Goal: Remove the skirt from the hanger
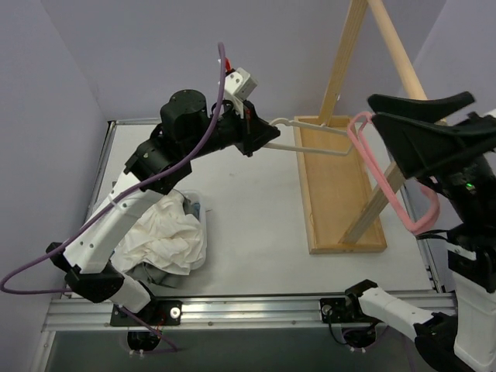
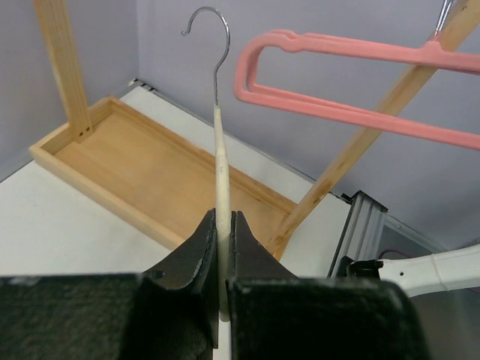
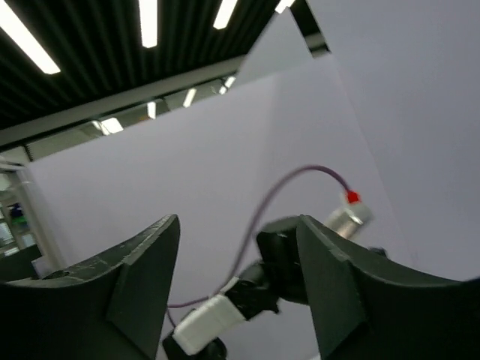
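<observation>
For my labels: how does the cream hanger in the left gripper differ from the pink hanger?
The cream hanger is clamped in the shut left gripper; the pink hanger hangs at the wooden rack, ungripped. The cream hanger has a metal wire hook; the pink hanger looks pink all over. Both are bare of clothing.

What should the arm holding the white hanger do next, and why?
Probably carry the white hanger toward the wooden rail and hook it beside the pink hanger: the left pincer grips it bare, and the skirt lies crumpled in the white basket.
</observation>
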You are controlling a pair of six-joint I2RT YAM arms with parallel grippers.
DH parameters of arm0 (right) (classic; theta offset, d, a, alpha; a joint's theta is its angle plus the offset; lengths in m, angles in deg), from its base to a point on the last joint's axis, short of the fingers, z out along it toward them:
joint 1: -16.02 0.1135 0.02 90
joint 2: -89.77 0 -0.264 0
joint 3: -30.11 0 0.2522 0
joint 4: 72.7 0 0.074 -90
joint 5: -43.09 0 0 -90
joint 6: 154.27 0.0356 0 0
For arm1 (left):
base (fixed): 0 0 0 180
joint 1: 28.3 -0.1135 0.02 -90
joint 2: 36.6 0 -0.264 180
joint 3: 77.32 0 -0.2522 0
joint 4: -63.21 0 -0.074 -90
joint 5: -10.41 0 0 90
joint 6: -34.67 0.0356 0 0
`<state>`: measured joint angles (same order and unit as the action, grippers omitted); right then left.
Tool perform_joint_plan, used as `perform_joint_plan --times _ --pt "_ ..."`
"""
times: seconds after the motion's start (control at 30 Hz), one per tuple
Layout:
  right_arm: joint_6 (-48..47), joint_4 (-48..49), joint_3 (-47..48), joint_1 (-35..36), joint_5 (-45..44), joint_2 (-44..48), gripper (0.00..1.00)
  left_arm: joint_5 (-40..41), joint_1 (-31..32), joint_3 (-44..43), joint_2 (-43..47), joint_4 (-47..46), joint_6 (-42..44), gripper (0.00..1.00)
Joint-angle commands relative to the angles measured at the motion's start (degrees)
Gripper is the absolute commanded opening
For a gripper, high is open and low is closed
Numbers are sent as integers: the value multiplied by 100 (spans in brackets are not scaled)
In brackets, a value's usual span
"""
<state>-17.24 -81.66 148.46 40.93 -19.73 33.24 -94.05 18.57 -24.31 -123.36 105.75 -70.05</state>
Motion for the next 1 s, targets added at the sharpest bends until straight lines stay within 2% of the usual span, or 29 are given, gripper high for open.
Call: perform_joint_plan --times 0.0,0.07,0.13,0.17,0.2,0.23,0.37,0.53,0.77,0.97 --pt "727 1646 122 41 376 142 56 -557 50 -296 -182 -1100 -154 2" --pt "843 1910 140 41 402 186 52 -619 50 -340 -279 -1242 -250 2" --pt "861 1877 140 41 385 178 52 -672 68 -515 -446 -1322 -286 2" --pt "844 1745 166 41 385 134 53 -681 85 -577 -499 -1313 -294 2" --pt "852 1718 140 41 446 116 60 -664 120 -708 -587 -1304 -303 2" --pt "852 1735 105 41 446 116 63 -646 146 -770 -614 -1304 -295 2" --pt "888 2087 -220 41 402 256 62 -602 191 -1200 -807 -1155 -102 2" --pt "414 1507 -19 41 244 283 62 -699 191 -2096 -1229 -839 101 2" --pt "9 1076 289 41 -28 362 62 -944 191 -2659 -1580 -1014 5 2" --pt "-307 874 386 49 -160 406 62 -1681 191 -3170 -2248 -1137 -417 2"
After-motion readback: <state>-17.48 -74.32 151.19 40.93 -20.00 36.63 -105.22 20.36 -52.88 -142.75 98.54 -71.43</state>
